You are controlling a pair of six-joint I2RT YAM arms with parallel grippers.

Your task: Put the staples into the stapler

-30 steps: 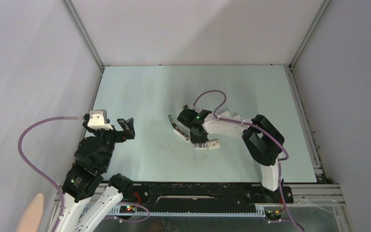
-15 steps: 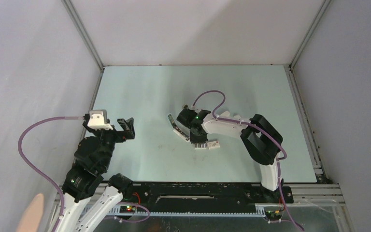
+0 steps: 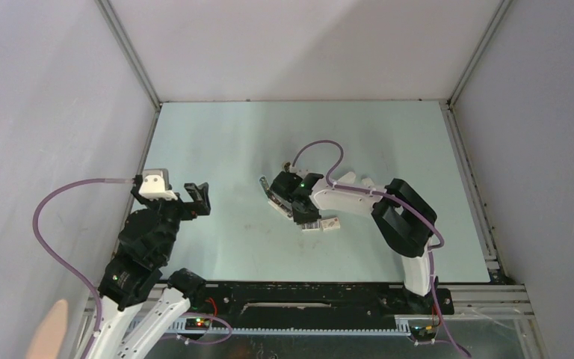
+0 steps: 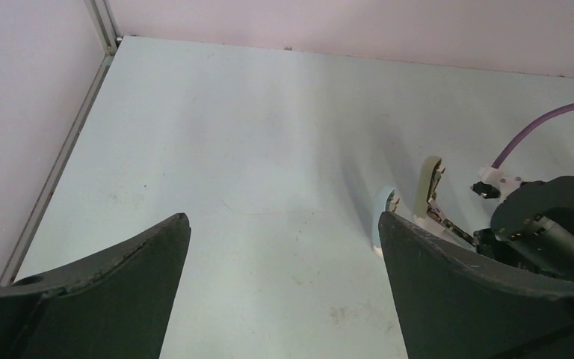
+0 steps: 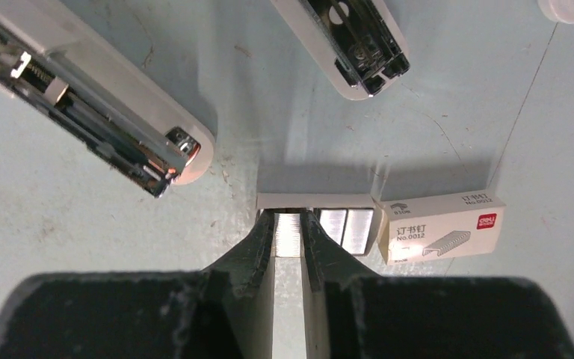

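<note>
The stapler lies hinged open; in the right wrist view its metal magazine half [image 5: 97, 120] is at upper left and a second stapler [image 5: 351, 41] at top centre. It also shows in the top view [image 3: 275, 196] and the left wrist view [image 4: 427, 191]. The staples sit as silvery striped strips in a white tray [image 5: 314, 200] below the stapler. My right gripper [image 5: 288, 221] is shut on the leftmost strip of staples [image 5: 288, 238], and two more strips [image 5: 346, 228] lie beside it. My left gripper [image 4: 284, 224] is open and empty, well left of the stapler.
The white staple box sleeve [image 5: 441, 228], printed with a staple drawing, lies against the tray's right end. A purple cable [image 3: 320, 153] arches over the right wrist. Grey walls enclose the pale green table [image 3: 217, 142] on three sides.
My right wrist has shifted slightly left, toward the stapler, staying low at the tray. My left arm has barely moved.
</note>
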